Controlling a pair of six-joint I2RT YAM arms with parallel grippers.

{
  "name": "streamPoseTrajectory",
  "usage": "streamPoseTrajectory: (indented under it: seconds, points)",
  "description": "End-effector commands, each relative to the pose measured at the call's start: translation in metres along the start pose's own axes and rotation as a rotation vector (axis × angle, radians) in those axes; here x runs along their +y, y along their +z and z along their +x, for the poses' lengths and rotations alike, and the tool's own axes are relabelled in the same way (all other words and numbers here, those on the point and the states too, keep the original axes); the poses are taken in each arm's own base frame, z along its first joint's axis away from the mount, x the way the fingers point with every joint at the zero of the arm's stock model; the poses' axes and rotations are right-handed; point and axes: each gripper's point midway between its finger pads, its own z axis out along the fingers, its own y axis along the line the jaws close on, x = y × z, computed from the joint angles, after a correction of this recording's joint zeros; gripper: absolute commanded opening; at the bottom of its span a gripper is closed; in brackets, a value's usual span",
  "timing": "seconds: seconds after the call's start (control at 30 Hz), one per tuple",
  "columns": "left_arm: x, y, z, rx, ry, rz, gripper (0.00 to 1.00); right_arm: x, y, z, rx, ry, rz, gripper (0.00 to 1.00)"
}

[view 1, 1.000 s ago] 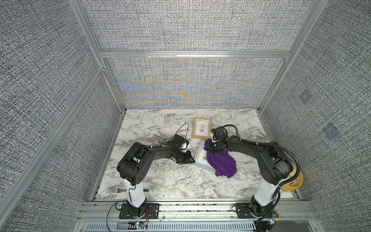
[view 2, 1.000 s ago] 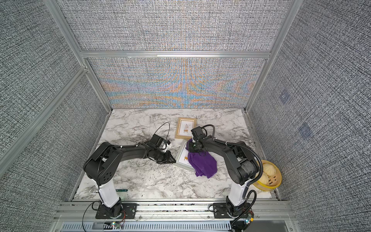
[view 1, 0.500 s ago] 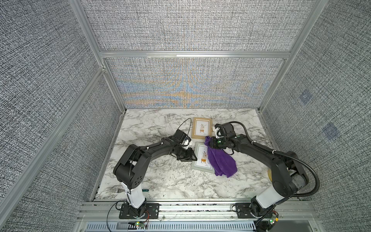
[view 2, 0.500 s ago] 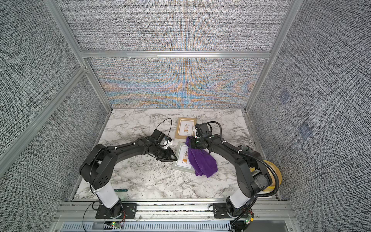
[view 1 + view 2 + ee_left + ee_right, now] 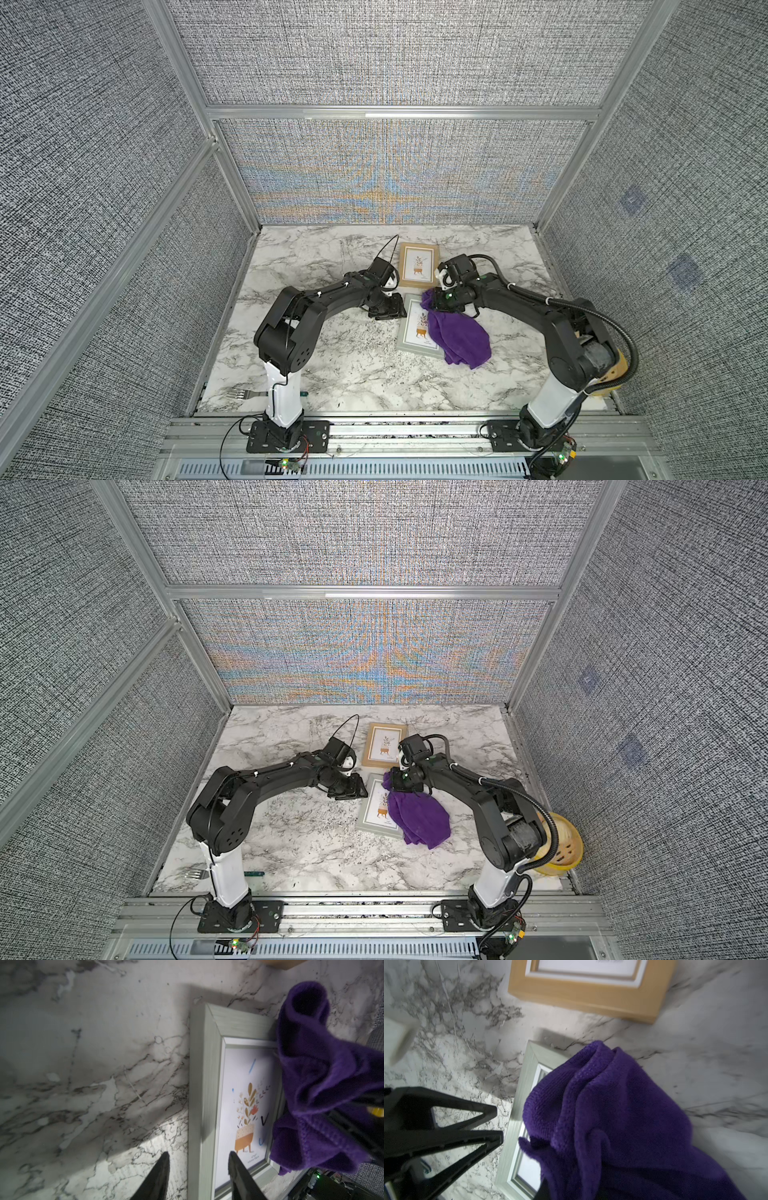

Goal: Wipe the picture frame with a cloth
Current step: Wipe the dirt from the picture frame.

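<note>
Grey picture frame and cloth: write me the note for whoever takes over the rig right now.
Left tool: open, astride one rail of the grey frame, on the left arm's side.
Right tool: shut on the purple cloth, which drapes over the frame's other side.
The wooden frame lies apart, further back.
Done: cloth brought onto the frame.
Left: pen marks show uncovered on the glass; wipe them.

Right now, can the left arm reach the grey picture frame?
Probably yes: the left arm holds its jaws open at the bare edge of the grey picture frame; the purple cloth covers the opposite side.
</note>
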Motion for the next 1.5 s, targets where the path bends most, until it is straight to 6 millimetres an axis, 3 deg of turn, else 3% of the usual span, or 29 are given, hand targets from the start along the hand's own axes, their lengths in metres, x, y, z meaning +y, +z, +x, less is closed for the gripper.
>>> streamPoseTrajectory:
  seconds: [0.0, 0.17, 0.27, 0.33, 0.43, 0.57, 0.7, 0.8, 0.9, 1.17, 1.47]
  points:
    - [0.001, 0.005, -0.004, 0.003, -0.011, -0.006, 0.43, 0.013, 0.008, 0.009, 0.065, -0.012, -0.08, 0.02]
    - [0.001, 0.009, -0.006, 0.008, -0.019, -0.007, 0.42, 0.007, 0.011, 0.018, 0.117, -0.005, -0.054, 0.2]
    - [0.01, 0.02, -0.003, 0.034, -0.035, -0.029, 0.41, 0.0, -0.005, 0.012, 0.093, -0.012, 0.031, 0.37]
    - [0.013, 0.02, -0.004, 0.028, -0.038, -0.05, 0.41, 0.012, -0.02, 0.006, 0.058, -0.043, 0.027, 0.47]
    - [0.015, 0.021, -0.005, 0.025, -0.044, -0.056, 0.42, 0.011, -0.032, 0.002, 0.017, -0.059, 0.104, 0.56]
    - [0.017, 0.024, -0.004, 0.027, -0.048, -0.059, 0.38, 0.003, -0.026, -0.001, 0.008, -0.052, 0.155, 0.58]
    - [0.018, 0.023, -0.003, 0.026, -0.044, -0.061, 0.3, 0.005, -0.013, -0.01, 0.006, -0.056, 0.164, 0.57]
    - [0.019, 0.025, -0.002, 0.033, -0.046, -0.061, 0.25, 0.003, 0.003, -0.014, 0.02, -0.061, 0.19, 0.51]
    - [0.02, 0.027, -0.002, 0.037, -0.051, -0.065, 0.22, -0.001, 0.02, -0.008, 0.058, -0.08, 0.231, 0.44]
    - [0.025, 0.031, 0.005, 0.058, -0.055, -0.073, 0.2, -0.002, 0.05, 0.009, 0.047, -0.218, 0.287, 0.4]
    - [0.037, 0.036, 0.018, 0.103, -0.074, -0.105, 0.19, -0.016, 0.047, -0.002, -0.087, -0.208, 0.362, 0.02]
